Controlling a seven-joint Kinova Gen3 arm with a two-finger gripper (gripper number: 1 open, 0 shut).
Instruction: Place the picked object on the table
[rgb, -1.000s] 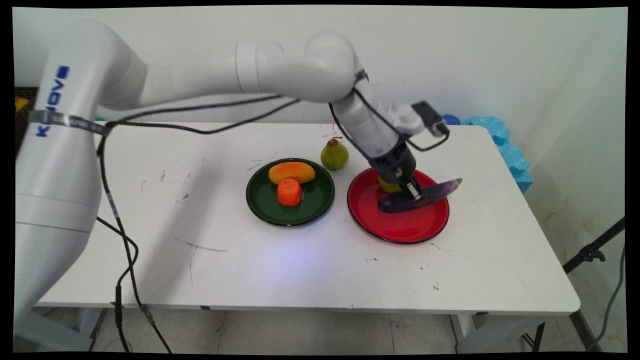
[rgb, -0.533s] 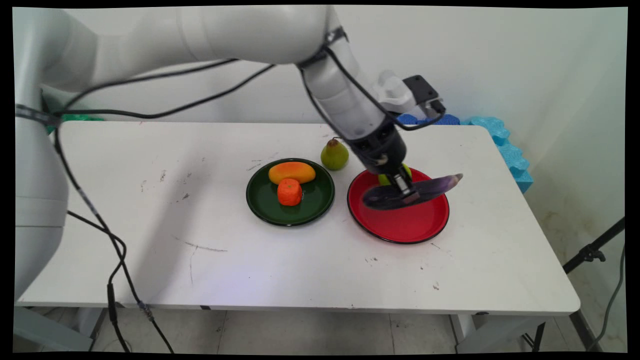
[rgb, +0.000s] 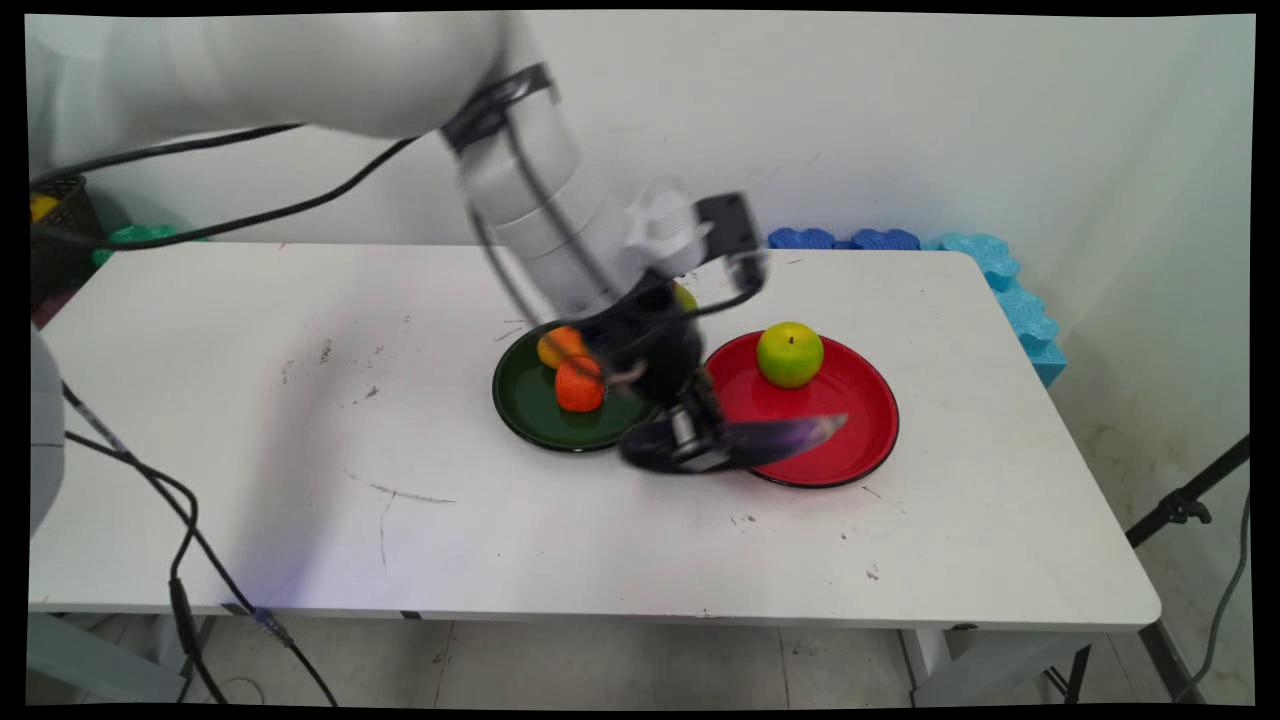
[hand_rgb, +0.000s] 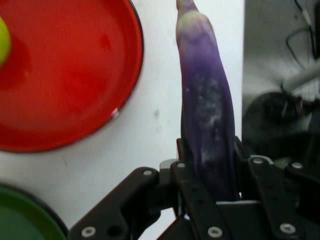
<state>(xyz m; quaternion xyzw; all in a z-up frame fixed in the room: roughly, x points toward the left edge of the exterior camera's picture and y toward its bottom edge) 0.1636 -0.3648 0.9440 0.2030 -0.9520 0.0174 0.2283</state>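
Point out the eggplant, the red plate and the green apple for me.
eggplant (hand_rgb: 207, 115): hand view, middle of its purple body.
red plate (rgb: 850, 445): main view, bare floor near its front rim.
green apple (rgb: 790, 355): main view, middle of the fruit.

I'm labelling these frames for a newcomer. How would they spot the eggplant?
Find the red plate on the white table. Over its near-left rim the end effector grips the eggplant: long, dark purple and off the table, unlike the round green apple.

The arm (rgb: 560, 230) hides the pear and part of the mango (rgb: 560, 345).
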